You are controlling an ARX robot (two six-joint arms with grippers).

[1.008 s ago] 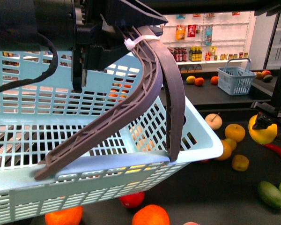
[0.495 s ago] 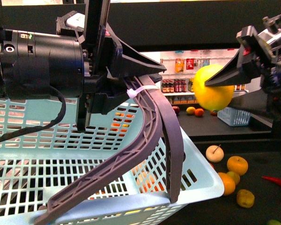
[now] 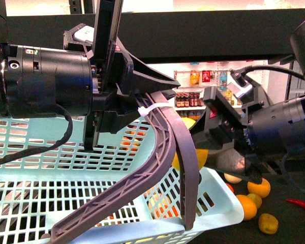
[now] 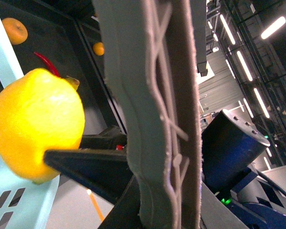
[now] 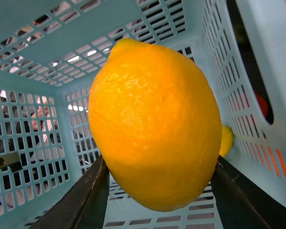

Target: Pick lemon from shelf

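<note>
Left gripper (image 3: 151, 97): clamped on the grey handles (image 3: 165, 147).
Basket (image 3: 40, 147): pale blue, slatted, under those handles.
Shelf (image 3: 295, 226): black deck beyond the basket's right corner.
Right gripper (image 5: 157, 202): fingers pinched on the lemon (image 5: 152, 124).
Lemon: off the shelf, over the basket's interior, near its right rim.
Oranges (image 3: 258, 187): on the shelf, right of the basket.

in the front view the lemon (image 3: 202, 156) shows only as slivers behind the basket handle (image 3: 187, 152) and right end effector (image 3: 209, 145).

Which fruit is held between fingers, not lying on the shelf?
The big yellow lemon, in the right gripper; the oranges lie on the shelf.
</note>
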